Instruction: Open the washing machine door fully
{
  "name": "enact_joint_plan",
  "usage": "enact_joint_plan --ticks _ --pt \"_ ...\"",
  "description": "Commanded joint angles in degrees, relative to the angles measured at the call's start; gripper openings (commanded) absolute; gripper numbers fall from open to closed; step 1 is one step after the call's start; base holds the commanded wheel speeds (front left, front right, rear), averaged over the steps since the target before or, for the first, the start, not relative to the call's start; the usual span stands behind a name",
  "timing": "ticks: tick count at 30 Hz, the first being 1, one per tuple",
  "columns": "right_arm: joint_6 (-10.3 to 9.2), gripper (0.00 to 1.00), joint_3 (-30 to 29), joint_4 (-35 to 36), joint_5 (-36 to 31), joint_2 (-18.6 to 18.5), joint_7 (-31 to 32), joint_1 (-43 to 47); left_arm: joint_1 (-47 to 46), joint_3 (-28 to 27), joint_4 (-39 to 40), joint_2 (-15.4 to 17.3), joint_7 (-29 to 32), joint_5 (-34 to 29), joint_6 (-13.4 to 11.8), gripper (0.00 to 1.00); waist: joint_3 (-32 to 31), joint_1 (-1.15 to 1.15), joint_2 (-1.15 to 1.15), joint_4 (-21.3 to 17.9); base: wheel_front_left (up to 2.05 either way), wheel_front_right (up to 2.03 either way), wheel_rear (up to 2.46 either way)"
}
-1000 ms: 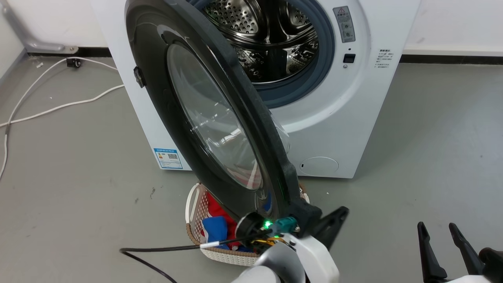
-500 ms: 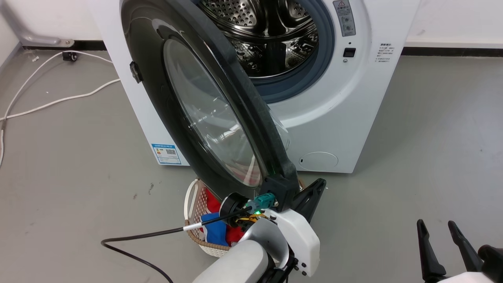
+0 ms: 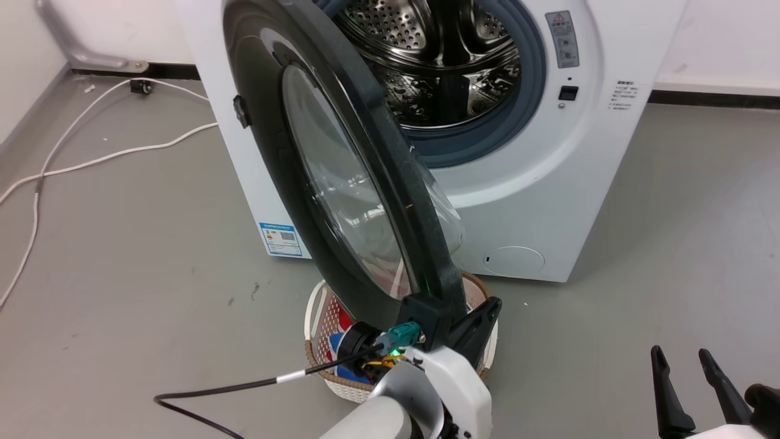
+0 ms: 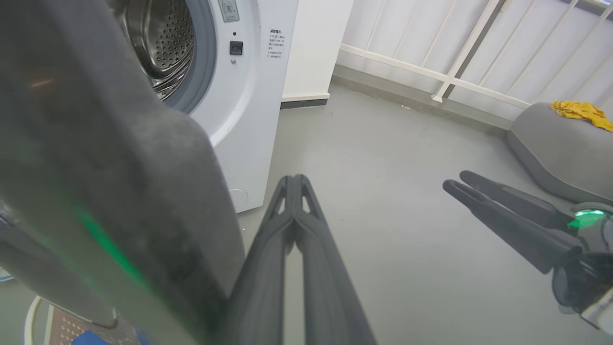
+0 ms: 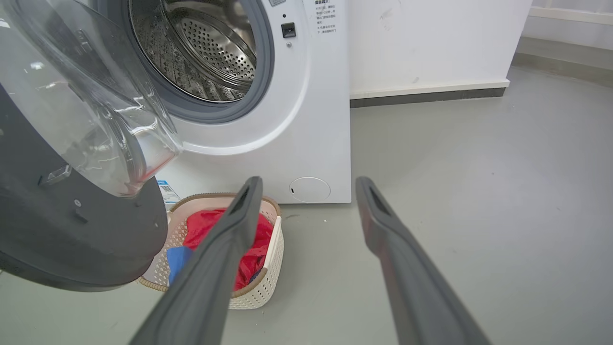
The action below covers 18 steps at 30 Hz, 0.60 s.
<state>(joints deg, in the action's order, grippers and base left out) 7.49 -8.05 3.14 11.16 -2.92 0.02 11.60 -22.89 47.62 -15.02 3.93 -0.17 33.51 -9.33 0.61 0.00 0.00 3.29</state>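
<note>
Half open, the glossy black door (image 3: 268, 152) bulges clear glass; left pincer (image 4: 292, 180) clenched, right pincer (image 5: 309, 184) released.

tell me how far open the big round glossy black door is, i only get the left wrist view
observer: head view: the large round glossy black washing machine door stands about square to the front of the white boxy washing machine, and the perforated steel drum is exposed
operator: anything below it
observer: a white lattice plastic basket on the grey floor, holding red cloth and blue cloth
operator: and my other side, free
observer: yes, the right wrist view shows the right hand open, fingers apart, nothing between them
</note>
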Motion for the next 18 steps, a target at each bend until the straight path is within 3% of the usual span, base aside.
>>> enact_joint_plan --ticks 1,18 --pt "0.01 1.0 0.05 -0.15 0.1 0.05 -0.18 -0.63 0.97 -0.74 -0.02 1.84 0.15 -0.29 -0.97 0.0 -0.31 0.0 0.0 0.57 0.0 0.0 0.0" --pt "0.01 1.0 -0.21 -0.85 0.4 0.04 -0.59 0.35 8.43 -0.72 12.85 9.14 1.21 -1.69 -5.78 0.0 -2.0 0.0 0.0 7.34 0.0 0.0 0.0"
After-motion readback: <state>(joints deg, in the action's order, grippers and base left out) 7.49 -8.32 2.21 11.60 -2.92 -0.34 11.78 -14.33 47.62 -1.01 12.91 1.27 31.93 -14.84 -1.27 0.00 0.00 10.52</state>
